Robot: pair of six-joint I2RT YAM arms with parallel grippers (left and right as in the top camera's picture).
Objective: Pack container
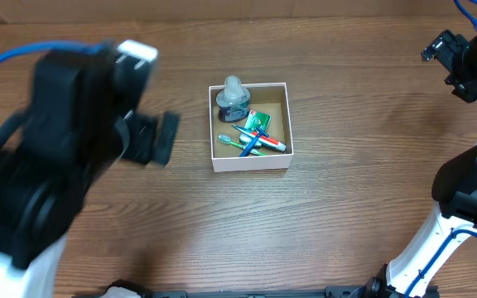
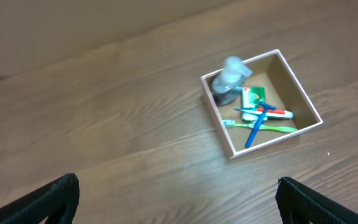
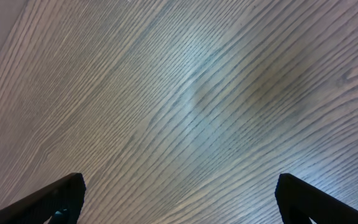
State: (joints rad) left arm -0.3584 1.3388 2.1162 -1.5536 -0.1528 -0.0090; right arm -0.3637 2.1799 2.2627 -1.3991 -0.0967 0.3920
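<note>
The container (image 1: 251, 162), a shallow white-walled box with a brown inside, sits mid-table. It holds a small dark bottle with a clear cap (image 1: 233, 98), a green packet (image 1: 257, 121), a white tube (image 1: 269, 143), a blue razor and a green toothbrush (image 1: 245, 146). It also shows in the left wrist view (image 2: 273, 139), upper right, with the bottle (image 2: 227, 81) in its far corner. My left gripper (image 1: 151, 134) is raised well left of the box, open and empty (image 2: 178, 193). My right gripper (image 1: 447, 56) is at the far right, open and empty over bare wood (image 3: 179, 186).
The wooden table (image 1: 321, 223) surrounds the box. The right arm's base (image 1: 470, 199) stands at the bottom edge, right of centre. The left arm's bulk (image 1: 48, 165) is blurred and covers the table's left part in the overhead view.
</note>
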